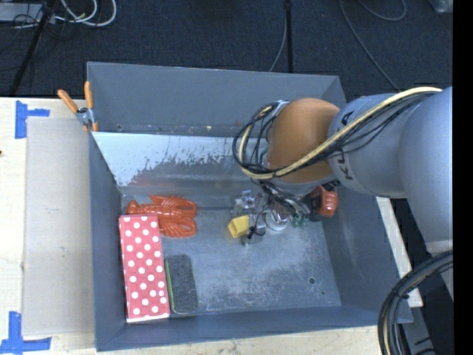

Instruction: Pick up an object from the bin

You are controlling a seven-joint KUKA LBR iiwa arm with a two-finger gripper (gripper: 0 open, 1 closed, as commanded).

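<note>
pincer point(259, 225) above dusty bin floor point(295, 279) (carpet point(185, 28) outside)

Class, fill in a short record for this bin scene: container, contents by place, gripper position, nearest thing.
container: grey metal bin
left side: red box with white dots, dark flat block beside it
behind the box: orange plastic toy
arm: gripper low over the bin's middle
nearest thing: small yellow piece, just left of it
by the arm: small red thing, partly hidden

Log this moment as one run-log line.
arm: in from right | gripper: low at bin centre, beside small yellow piece | view left: orange toy, red dotted box, grey block
</note>
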